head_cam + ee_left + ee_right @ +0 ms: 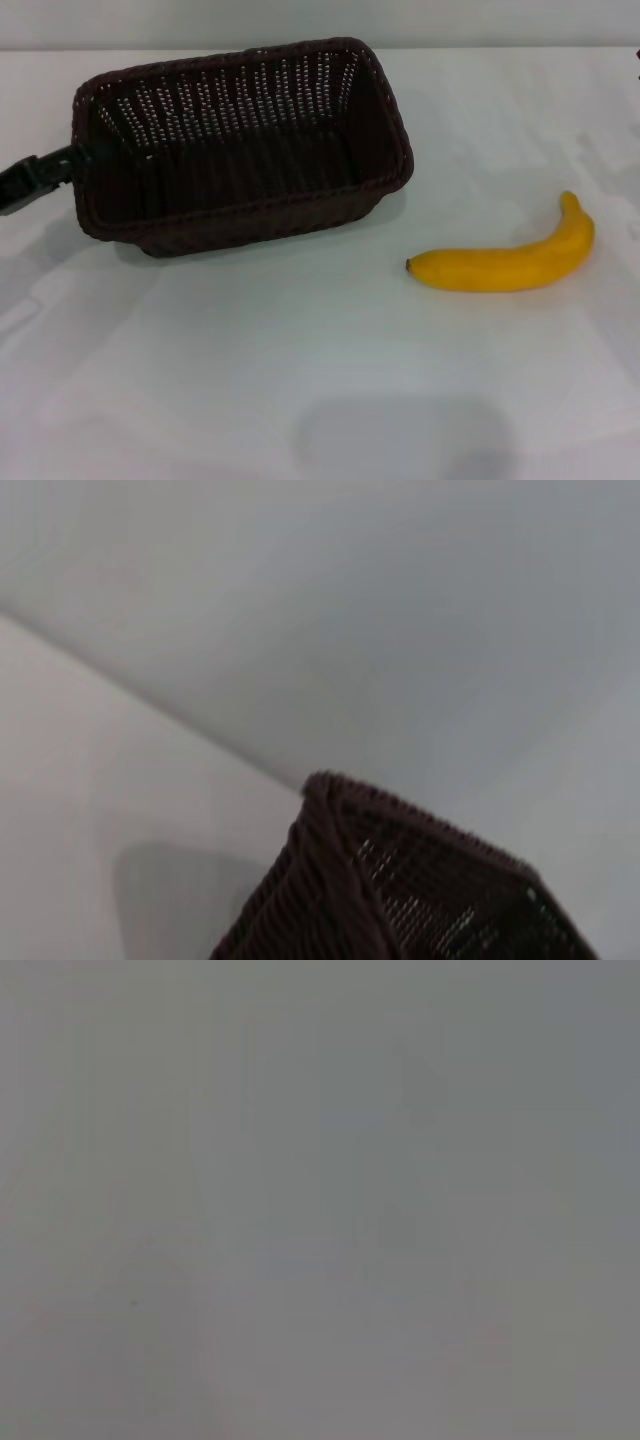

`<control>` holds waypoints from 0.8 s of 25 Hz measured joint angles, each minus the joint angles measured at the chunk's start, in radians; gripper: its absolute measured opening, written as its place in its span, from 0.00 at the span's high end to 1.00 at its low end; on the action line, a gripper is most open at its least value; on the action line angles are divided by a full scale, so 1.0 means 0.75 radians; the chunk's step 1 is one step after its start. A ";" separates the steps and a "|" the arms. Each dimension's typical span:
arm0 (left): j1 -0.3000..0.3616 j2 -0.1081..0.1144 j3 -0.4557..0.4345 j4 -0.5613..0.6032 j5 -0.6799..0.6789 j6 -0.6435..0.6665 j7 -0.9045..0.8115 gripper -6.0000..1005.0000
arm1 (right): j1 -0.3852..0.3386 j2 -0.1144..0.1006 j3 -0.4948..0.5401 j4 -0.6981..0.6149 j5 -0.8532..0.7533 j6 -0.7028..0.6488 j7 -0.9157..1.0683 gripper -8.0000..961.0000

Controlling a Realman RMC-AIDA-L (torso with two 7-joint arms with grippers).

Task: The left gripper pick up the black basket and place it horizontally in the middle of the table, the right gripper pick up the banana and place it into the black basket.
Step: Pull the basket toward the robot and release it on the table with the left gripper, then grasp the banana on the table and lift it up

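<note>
Left gripper open at left short end of black basket; basket tilted, toward far left of table. Banana flat near right edge, well apart from basket, dark tip toward it. Right gripper out of sight.

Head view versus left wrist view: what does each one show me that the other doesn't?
Only the head view shows the whole basket with its open inside, the banana lying on the table to the robot's right of the basket and apart from it, and the left end effector at the basket's left end. Only the left wrist view shows one basket corner up close, with the rim's braid. Both share the basket and the white table. Neither shows the right end effector.
</note>
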 joint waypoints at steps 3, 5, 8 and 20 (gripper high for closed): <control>0.053 -0.012 -0.003 0.001 -0.097 -0.033 0.084 0.16 | -0.002 -0.002 0.014 -0.011 0.004 0.000 0.012 0.12; 0.104 -0.027 -0.012 0.001 -0.189 -0.066 0.167 0.15 | -0.003 -0.006 0.018 -0.027 0.002 0.004 0.052 0.12; 0.183 -0.061 -0.059 0.001 -0.328 -0.124 0.310 0.13 | -0.019 -0.021 -0.016 -0.091 -0.012 0.003 0.171 0.12; 0.378 -0.143 -0.292 -0.323 -0.797 -0.198 0.989 0.13 | -0.115 -0.256 -0.173 -0.789 -0.803 0.043 0.793 0.13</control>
